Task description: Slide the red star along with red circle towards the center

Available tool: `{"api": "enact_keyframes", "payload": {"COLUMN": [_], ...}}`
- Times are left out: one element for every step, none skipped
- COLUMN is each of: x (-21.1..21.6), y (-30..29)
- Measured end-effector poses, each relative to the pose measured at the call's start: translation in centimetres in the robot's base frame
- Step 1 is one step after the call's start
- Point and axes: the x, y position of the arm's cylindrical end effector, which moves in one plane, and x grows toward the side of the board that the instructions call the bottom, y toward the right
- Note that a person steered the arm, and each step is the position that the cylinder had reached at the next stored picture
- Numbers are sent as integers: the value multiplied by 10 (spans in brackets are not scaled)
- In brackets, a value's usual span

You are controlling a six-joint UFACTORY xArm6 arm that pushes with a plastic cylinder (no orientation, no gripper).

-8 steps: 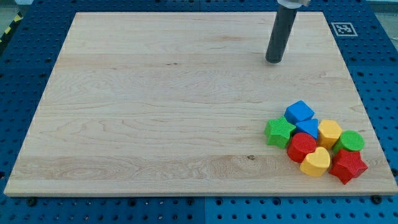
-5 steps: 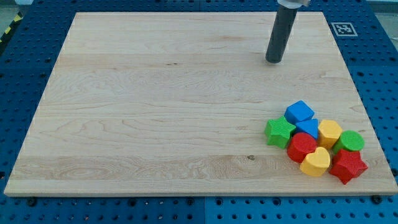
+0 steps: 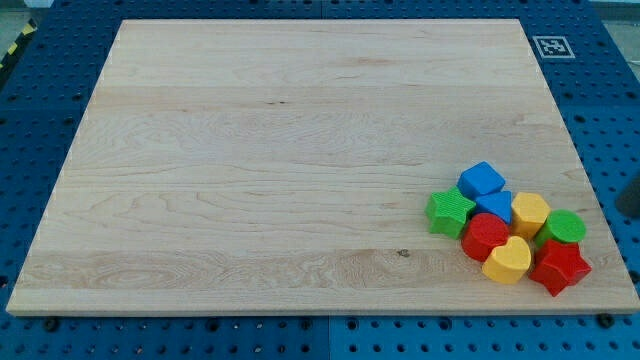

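Observation:
The red star (image 3: 560,267) lies near the board's bottom right corner, at the lower right of a tight cluster. The red circle (image 3: 485,236) sits in the same cluster, to the star's left, with a yellow heart (image 3: 508,260) between them. A dark sliver at the view's right edge looks like my rod, mostly cut off by the frame. Its tip (image 3: 628,213) is off the board, to the right of the green circle (image 3: 566,227) and apart from all the blocks.
The cluster also holds a green star (image 3: 449,212) on its left, a blue cube (image 3: 481,180) at its top, a second blue block (image 3: 495,205) and a yellow hexagon (image 3: 529,213). The wooden board (image 3: 250,150) lies on a blue pegboard, with a marker tag (image 3: 550,46) at top right.
The rod has left its place over the board's top right and now shows only as a dark sliver at the view's right edge. No block has moved.

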Motion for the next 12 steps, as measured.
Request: {"api": "enact_keyframes", "payload": {"x": [26,48,61,61,61,61,59,58,55,55,52,46], "y": [0,-7,-21,-22,-41,-72,-87,-100,-114,-131,-144,-159]}}
